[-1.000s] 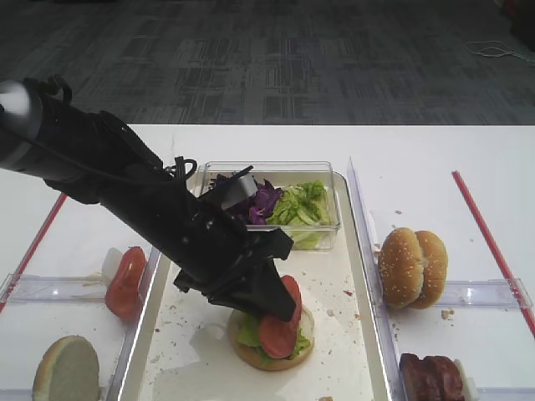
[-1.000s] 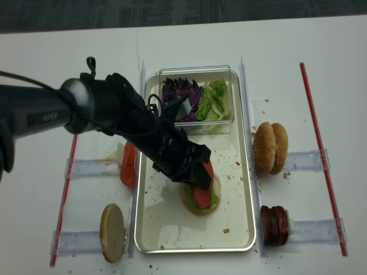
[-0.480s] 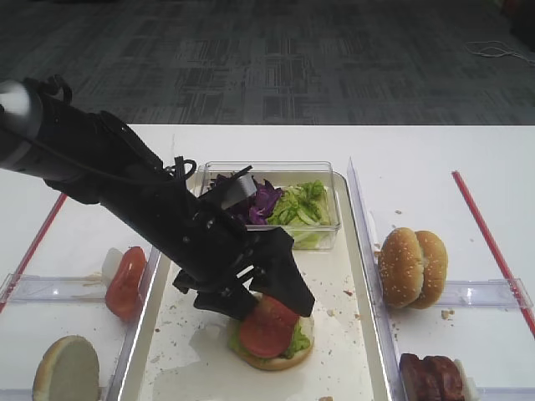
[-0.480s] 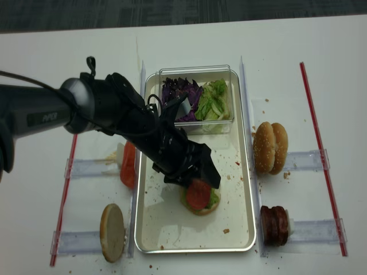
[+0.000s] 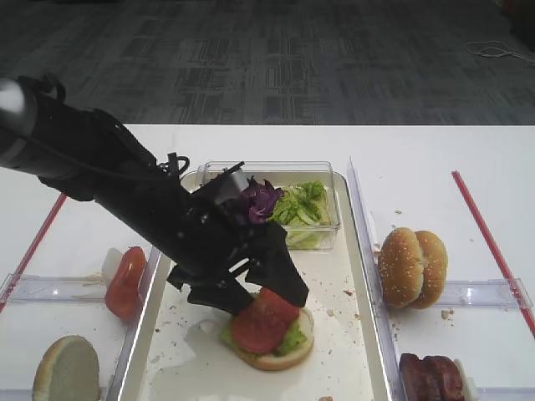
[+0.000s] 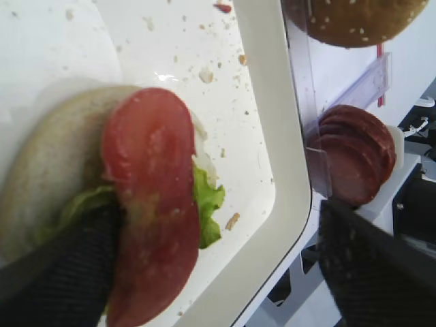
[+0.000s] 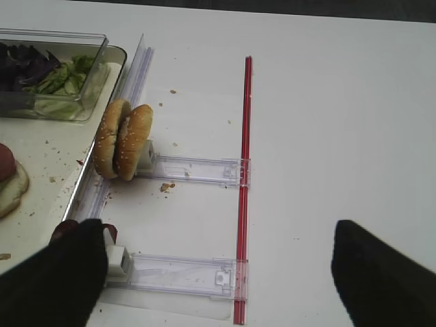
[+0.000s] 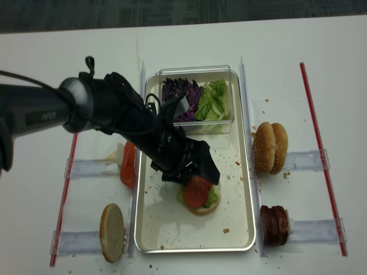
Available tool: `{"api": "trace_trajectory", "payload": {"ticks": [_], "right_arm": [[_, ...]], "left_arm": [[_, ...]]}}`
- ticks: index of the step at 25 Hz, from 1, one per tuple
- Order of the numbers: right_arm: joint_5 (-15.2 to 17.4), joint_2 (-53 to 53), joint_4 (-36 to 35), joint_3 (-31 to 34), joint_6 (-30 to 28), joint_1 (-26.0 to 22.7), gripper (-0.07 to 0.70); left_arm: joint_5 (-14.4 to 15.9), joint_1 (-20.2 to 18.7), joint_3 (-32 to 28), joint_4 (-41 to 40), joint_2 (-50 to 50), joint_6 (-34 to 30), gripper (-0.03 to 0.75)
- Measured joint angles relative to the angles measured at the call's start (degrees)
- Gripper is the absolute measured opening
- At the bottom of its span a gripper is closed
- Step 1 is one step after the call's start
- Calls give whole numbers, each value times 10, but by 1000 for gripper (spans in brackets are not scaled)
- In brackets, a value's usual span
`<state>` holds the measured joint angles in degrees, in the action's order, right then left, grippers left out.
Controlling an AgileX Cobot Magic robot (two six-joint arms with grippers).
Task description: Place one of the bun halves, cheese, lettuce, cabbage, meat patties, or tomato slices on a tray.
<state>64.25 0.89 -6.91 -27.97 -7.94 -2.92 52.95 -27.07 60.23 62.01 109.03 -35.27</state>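
My left gripper [image 5: 257, 288] hangs open just above the tray [image 5: 344, 334], its fingers spread on either side of a tomato slice [image 6: 150, 197]. That slice [image 8: 196, 191] lies tilted on lettuce on a bun half [image 5: 280, 349] on the tray's floor. One finger [image 6: 54, 272] is right against the slice's edge, and the other finger [image 6: 375, 272] is on the slice's other side, well inside the tray's rim. My right gripper [image 7: 218, 286] is open over the bare table to the right of the tray and holds nothing.
A clear box at the tray's far end holds cabbage [image 5: 261, 200] and lettuce [image 5: 301, 209]. Right of the tray are two upright bun halves [image 8: 268, 147] and meat patties [image 8: 274, 224] in clear racks. To its left are tomato slices [image 8: 128, 165] and a bun half [image 8: 112, 232]. Red strips edge both sides.
The left gripper has opened and let go of the tomato slice. The slice dropped from upright between the fingers to lying on the lettuce and bun.
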Motion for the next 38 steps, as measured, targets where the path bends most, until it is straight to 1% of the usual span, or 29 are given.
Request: {"api": "trace_trajectory", "payload": {"ticks": [8, 17, 19, 21, 25, 31, 34, 38], "right_arm": [[0, 0, 0, 0, 0, 0, 689], [0, 0, 0, 0, 0, 0, 689], [0, 0, 0, 0, 0, 0, 690], [0, 0, 0, 0, 0, 0, 690], [0, 0, 0, 0, 0, 0, 690], [0, 0, 0, 0, 0, 0, 690], [0, 0, 0, 0, 0, 0, 690], [0, 0, 0, 0, 0, 0, 689]], "left_arm": [[13, 56, 0, -1, 0, 1, 571], [20, 60, 0, -2, -4, -1, 571], [22, 60, 0, -4, -20, -1, 571], [32, 60, 0, -4, -50, -1, 571], [62, 60, 0, 1, -128, -1, 571], [74, 60, 0, 15, -251, 6, 571], [78, 60, 0, 15, -276, 8, 571], [82, 60, -1, 13, -280, 14, 571]]}}
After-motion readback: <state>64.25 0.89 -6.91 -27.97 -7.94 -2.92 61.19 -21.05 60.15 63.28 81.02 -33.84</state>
